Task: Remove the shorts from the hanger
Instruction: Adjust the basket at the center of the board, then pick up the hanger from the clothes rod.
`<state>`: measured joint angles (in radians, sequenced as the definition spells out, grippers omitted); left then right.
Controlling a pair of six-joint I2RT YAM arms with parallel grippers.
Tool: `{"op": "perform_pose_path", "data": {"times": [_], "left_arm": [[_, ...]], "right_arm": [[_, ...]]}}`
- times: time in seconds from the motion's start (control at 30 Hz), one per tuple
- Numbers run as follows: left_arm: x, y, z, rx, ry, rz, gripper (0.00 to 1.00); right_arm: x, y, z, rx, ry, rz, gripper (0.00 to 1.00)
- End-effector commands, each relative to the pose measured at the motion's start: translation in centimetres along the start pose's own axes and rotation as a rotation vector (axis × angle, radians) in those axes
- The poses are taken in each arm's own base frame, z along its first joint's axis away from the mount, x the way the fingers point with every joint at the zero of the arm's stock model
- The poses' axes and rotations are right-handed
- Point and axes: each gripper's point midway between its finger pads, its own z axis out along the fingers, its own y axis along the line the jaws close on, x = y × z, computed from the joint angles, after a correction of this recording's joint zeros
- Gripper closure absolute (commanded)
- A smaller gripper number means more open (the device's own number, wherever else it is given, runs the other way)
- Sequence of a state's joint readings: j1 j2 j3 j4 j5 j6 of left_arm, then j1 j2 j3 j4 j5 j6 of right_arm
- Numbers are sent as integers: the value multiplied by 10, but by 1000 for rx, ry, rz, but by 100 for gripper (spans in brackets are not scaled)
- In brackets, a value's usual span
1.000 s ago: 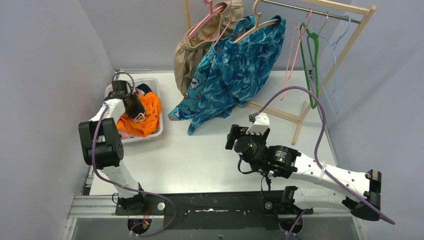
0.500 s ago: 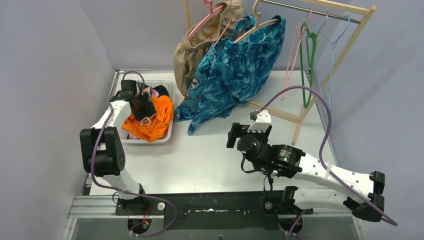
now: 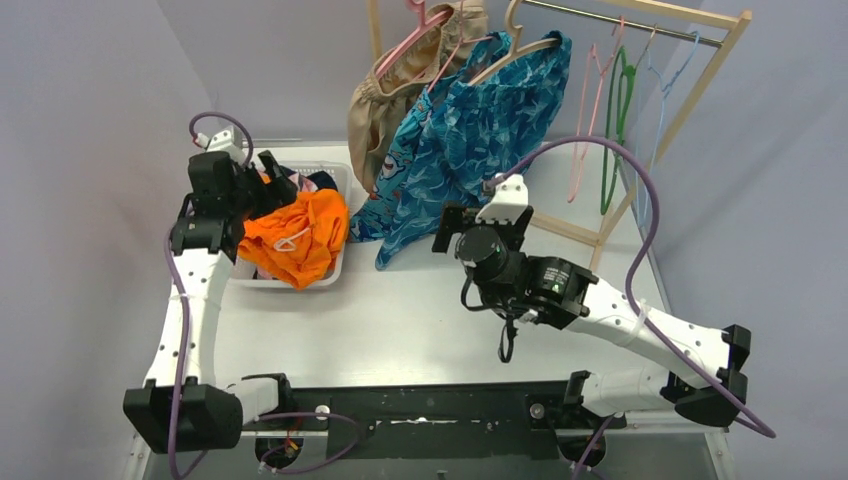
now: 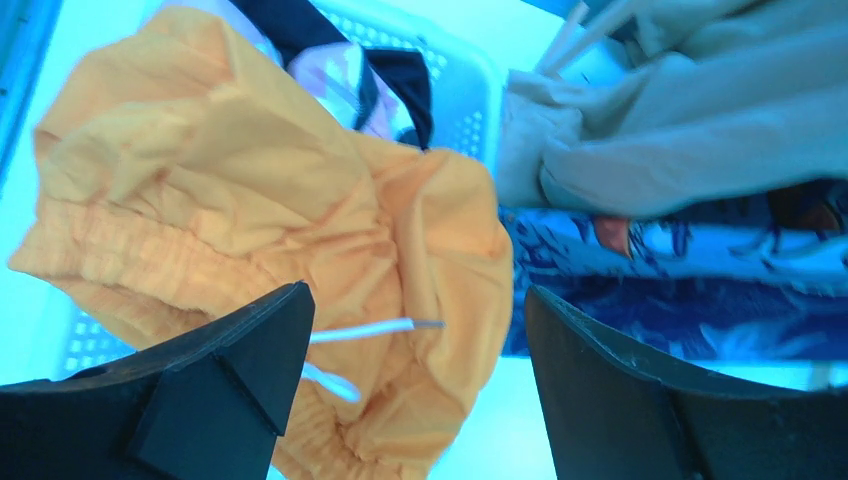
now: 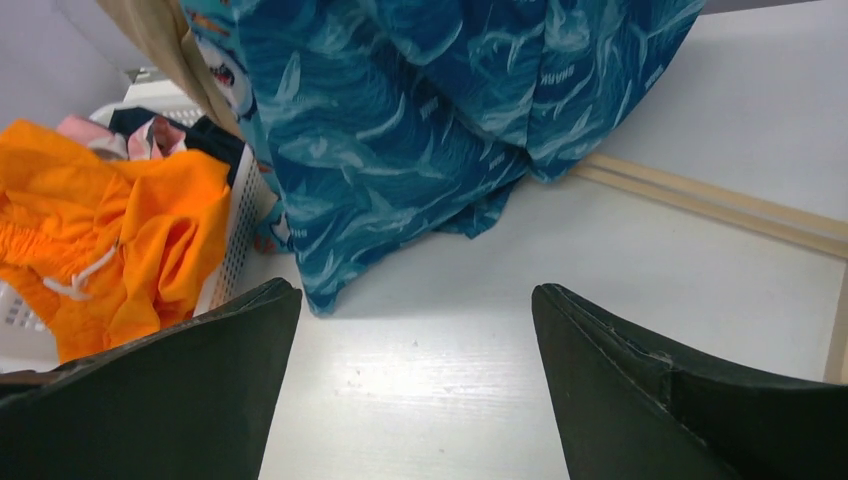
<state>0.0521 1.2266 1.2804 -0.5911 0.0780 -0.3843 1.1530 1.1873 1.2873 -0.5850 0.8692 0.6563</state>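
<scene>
Over the white basket [image 3: 341,255], the left gripper [image 4: 415,300] hangs with its fingers spread wide and nothing between them. Directly under it the orange shorts [image 3: 300,235] lie heaped in the basket, spilling over its right and front rims, with a white drawcord [image 4: 370,328] loose on top. Beneath them, at the basket's back edge, navy shorts [image 3: 318,181] and a bit of pink shorts [image 5: 85,130] show. Left of the basket the side wall stands close, leaving little room. Right of the basket, the hem of the turquoise print shorts [image 3: 420,170] hangs just beside its right wall; whether cloth and wall touch cannot be told. Behind the basket and to its right, the tan shorts [image 3: 385,110] hang from a pink hanger [image 3: 400,50], and farther right the dark teal-blue shorts [image 3: 510,130] hang from a wooden hanger [image 3: 530,46], their lower edge reaching the table [image 3: 400,310]. Well to the right of the basket, the right gripper [image 5: 415,290] is held above bare tabletop with its fingers wide apart and empty, facing the blue hems. Bare table runs in front of the basket and rightward past that gripper, bounded farther right by the wooden rack [image 3: 700,90] and its foot bar [image 3: 555,225], where bare hangers [image 3: 612,130] dangle.
</scene>
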Motion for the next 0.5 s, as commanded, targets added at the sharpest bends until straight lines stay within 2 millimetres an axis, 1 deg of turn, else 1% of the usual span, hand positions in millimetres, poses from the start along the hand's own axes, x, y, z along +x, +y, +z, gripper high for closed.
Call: {"op": "perform_pose_path", "data": {"times": [0.0, 0.07, 0.13, 0.23, 0.33, 0.47], "left_arm": [[14, -36, -19, 209, -46, 20, 22], [23, -48, -31, 295, -63, 27, 22], [30, -56, -44, 357, -86, 41, 22], [41, -57, -54, 390, -105, 59, 22], [47, -57, -61, 409, -122, 91, 22], [55, -53, -63, 410, -142, 113, 22]], "right_arm": [[-45, -12, 17, 88, -71, 13, 11], [-52, -17, 28, 116, -63, 9, 10], [-60, -19, 34, 136, -74, -5, 10], [-77, -18, 37, 151, -101, -7, 7], [-95, -16, 40, 159, -125, 4, 6], [-116, -15, 49, 153, -159, 30, 4]]}}
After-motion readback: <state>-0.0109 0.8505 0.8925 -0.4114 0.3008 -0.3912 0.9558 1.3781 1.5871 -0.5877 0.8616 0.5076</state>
